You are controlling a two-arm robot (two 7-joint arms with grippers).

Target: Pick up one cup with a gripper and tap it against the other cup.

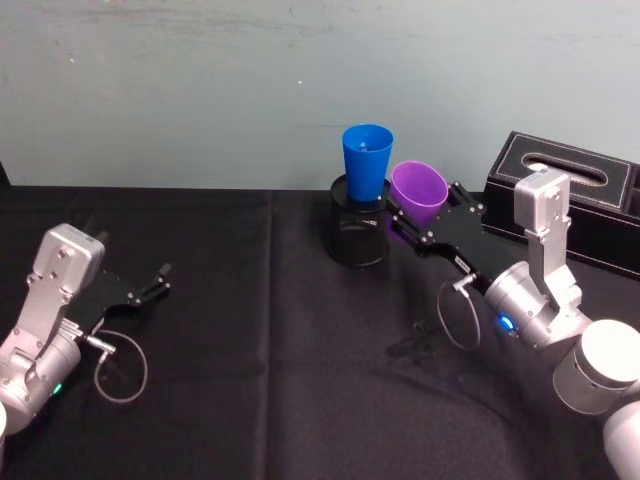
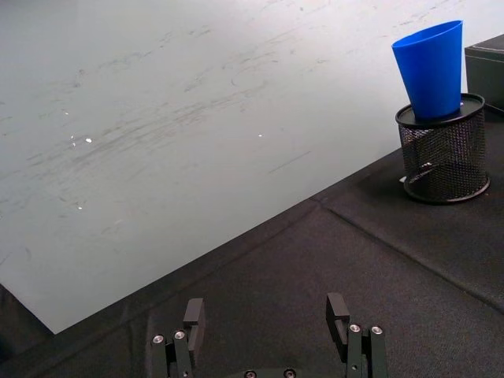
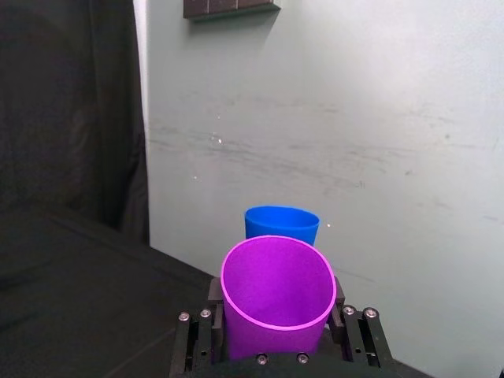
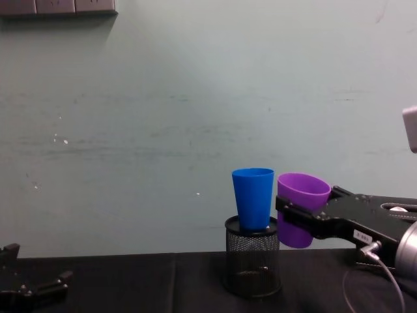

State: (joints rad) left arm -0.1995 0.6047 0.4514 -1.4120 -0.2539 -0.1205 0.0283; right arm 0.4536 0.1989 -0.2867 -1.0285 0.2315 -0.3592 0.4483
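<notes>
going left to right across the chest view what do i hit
left pincer, open, low at the left edge → blue cup → purple cup, gripped by the right pincer

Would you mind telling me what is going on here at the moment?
The right gripper is clamped on the purple cup, holding it in the air close beside the blue cup, which stands on an upturned black mesh pen holder. Whether the two cups are touching is unclear. The left gripper sits open and idle, far to the left.
</notes>
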